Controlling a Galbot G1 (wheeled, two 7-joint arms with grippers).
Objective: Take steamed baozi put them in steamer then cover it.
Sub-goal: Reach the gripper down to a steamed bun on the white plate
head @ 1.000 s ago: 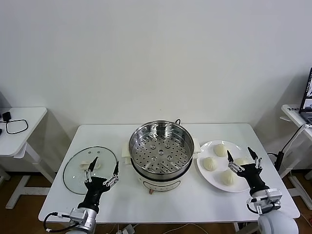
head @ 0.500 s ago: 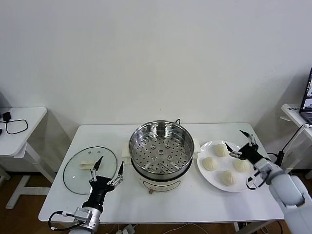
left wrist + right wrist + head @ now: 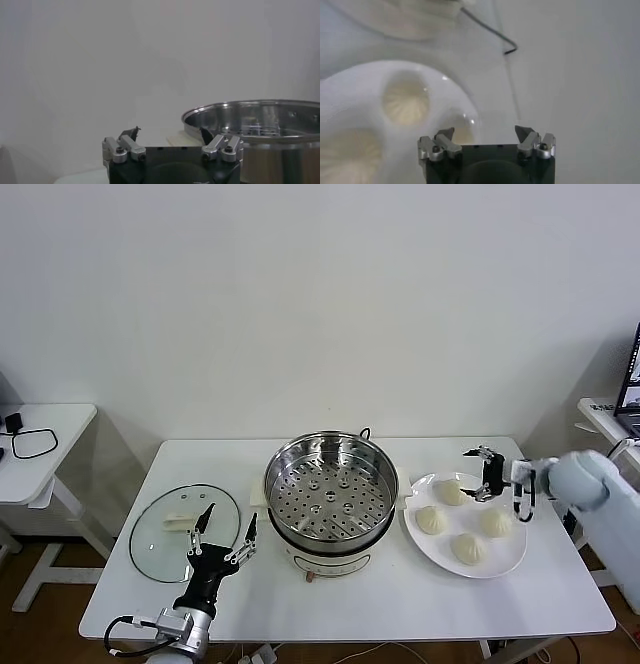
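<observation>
Baozi (image 3: 467, 520), all four, lie on the white plate (image 3: 509, 562) just below the right gripper (image 3: 486, 474), which has swung from the plate's right side to its far rim, fingers spread, holding nothing. The steamer (image 3: 325, 494) stands uncovered right of the left gripper (image 3: 226, 529), also spread, which has crept slightly to the right beside the glass lid (image 3: 160, 534). No writing is legible.

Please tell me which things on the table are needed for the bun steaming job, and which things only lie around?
Needed:
- four buns on the white plate
- steamer, uncovered, nothing inside
- glass lid, flat on the table
- right tool, open over the plate
- left tool, open near the lid

Lying around:
- side table with a black cable
</observation>
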